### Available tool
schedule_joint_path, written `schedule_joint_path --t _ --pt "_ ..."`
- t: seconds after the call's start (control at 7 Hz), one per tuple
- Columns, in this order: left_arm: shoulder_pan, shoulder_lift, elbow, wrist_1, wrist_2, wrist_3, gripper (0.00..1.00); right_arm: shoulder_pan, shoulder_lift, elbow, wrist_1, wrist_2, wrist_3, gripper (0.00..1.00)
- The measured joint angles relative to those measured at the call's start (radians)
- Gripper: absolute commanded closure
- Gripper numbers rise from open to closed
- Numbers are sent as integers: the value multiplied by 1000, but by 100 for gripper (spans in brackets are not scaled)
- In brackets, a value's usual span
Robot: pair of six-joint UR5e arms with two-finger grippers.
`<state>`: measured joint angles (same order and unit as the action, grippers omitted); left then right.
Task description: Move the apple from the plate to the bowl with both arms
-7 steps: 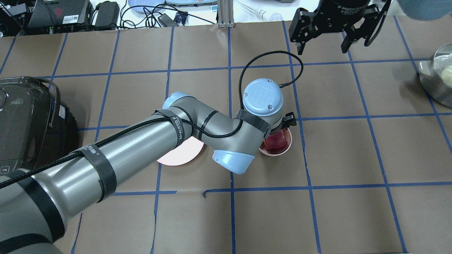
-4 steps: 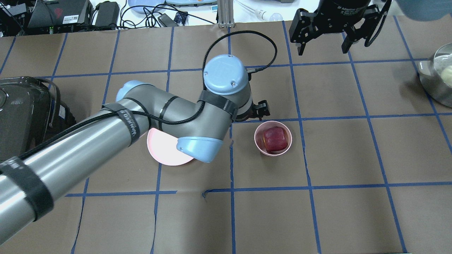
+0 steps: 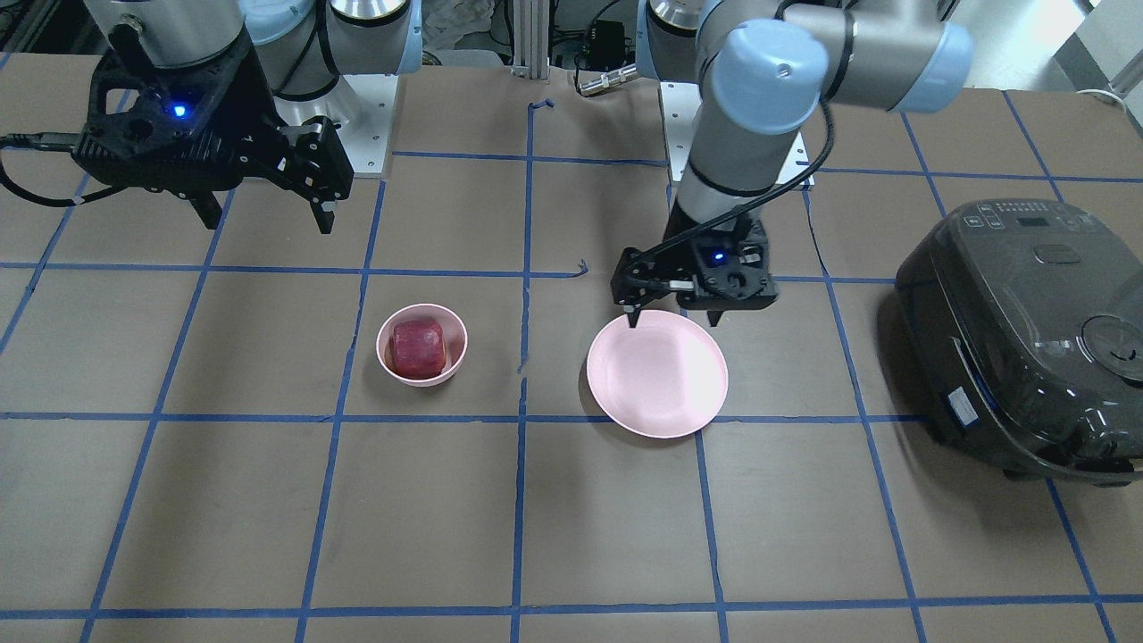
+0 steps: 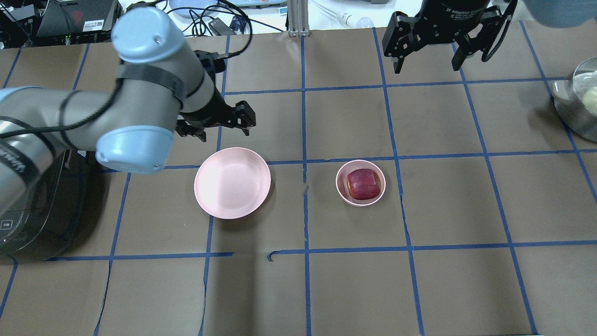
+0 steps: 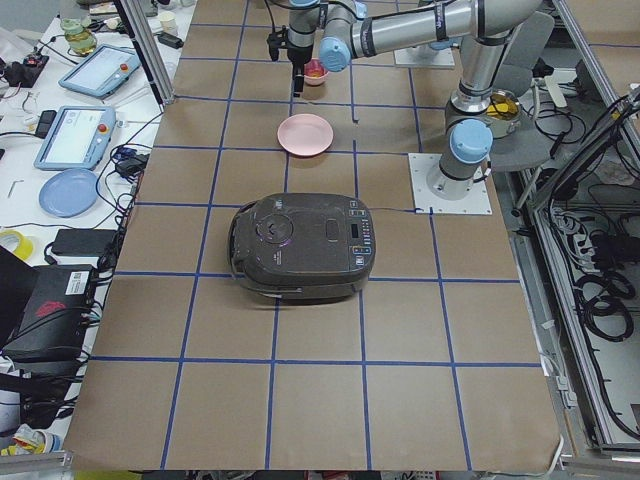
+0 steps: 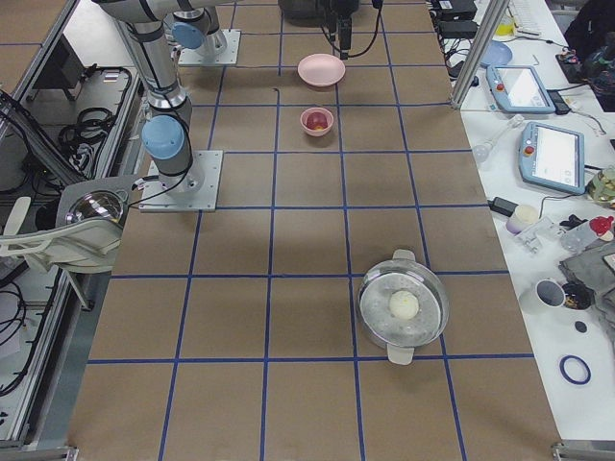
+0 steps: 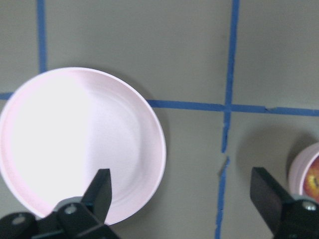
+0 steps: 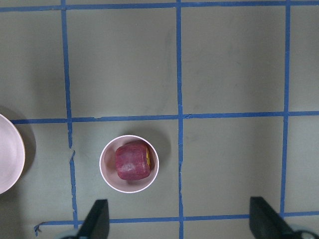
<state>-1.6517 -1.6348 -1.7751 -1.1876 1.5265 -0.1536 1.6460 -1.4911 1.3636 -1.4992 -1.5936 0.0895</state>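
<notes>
The apple [image 4: 364,184] sits inside the bowl [image 4: 341,184], its dark red skin up, and nothing touches it. The bowl stands on the worktop [image 4: 447,210] in the same spot as a second ago.

To the bowl's left, apart from it, lies the plate [image 4: 232,183], bare. A second ago the left arm covered most of it; now we see its whole round face.

The left end effector [image 4: 225,133] has changed most. A second ago it was down at the bowl with the apple under it. A little later it stood just beyond the bowl. Now it hangs raised near the plate, well off to the bowl's left. Its jaws stand wide apart and hold nothing.

Beyond the bowl and a little to its right, near the worktop's far edge, the right end effector [image 4: 426,65] hangs high. Its jaws are also spread and empty, and we see no shift in it since the earlier frames.

Far to the bowl's left is a dark cooker [image 3: 1027,330]. Far to its right, at the edge of the overhead view, we see a metal pot [image 4: 578,102].
</notes>
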Motion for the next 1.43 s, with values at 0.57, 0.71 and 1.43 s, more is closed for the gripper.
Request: schedule_joint_path --t 0.57,0.71,1.43 --pt "112 79 221 -319 -3 126 0 1 -1 0 1 3 0 0" --pt "118 74 229 -321 -3 127 0 1 0 0 1 7 0 0" --pt "122 71 240 -324 11 137 0 2 1 7 3 12 -4 0"
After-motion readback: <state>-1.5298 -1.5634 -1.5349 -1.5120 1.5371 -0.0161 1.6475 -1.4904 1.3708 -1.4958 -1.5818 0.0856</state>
